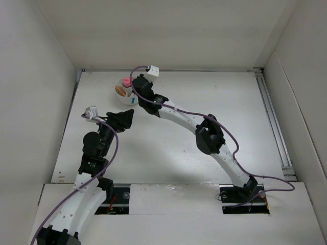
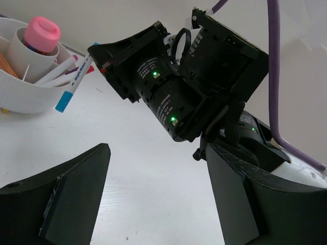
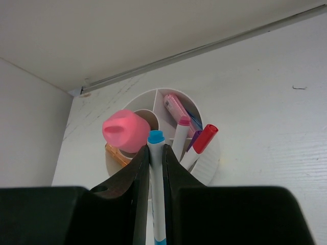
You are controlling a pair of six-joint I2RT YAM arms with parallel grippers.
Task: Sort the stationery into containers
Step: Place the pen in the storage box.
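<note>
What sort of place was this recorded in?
Probably a lab robot cell: a white table boxed in by plain white walls, two arms bolted at its near edge, a divided bowl of pens.

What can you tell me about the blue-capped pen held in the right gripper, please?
The pen is thin, with a white, plastic-looking barrel bearing small print and a light blue cap. The right gripper is shut on its barrel, one finger on each side. Its capped end points toward the white bowl and, in the left wrist view, sits outside the bowl's wall. Whether it touches the wall cannot be told.
</note>
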